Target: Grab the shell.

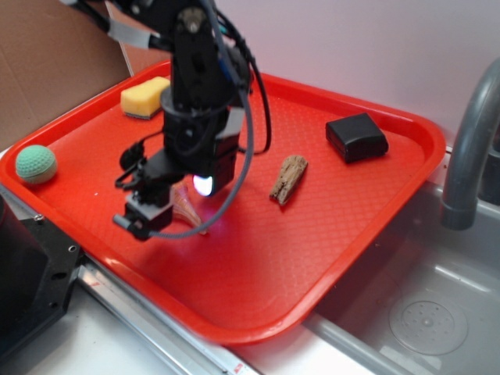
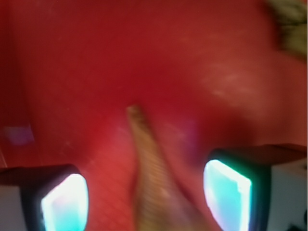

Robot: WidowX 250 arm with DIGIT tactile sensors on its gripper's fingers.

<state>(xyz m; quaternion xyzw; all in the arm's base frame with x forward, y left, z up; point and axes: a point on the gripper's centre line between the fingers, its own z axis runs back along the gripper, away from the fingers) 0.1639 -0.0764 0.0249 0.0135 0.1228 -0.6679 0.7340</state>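
Note:
The shell (image 1: 187, 209) is a small tan spiral piece lying on the red tray (image 1: 328, 203), mostly hidden under my gripper (image 1: 160, 212) in the exterior view. In the wrist view the shell (image 2: 151, 178) lies blurred between my two fingers, its pointed tail aimed away from the camera. The gripper (image 2: 147, 199) is open, low over the tray, with a gap on each side of the shell. The left pad (image 2: 65, 204) and the right pad (image 2: 226, 192) glow pale and do not touch it.
A brown splintery wood piece (image 1: 288, 179) lies just right of the gripper and shows at the wrist view's top right corner (image 2: 293, 24). A black box (image 1: 356, 137), a yellow sponge (image 1: 145, 97) and a green ball (image 1: 36, 164) sit on the tray. A grey faucet (image 1: 469, 133) and sink are at right.

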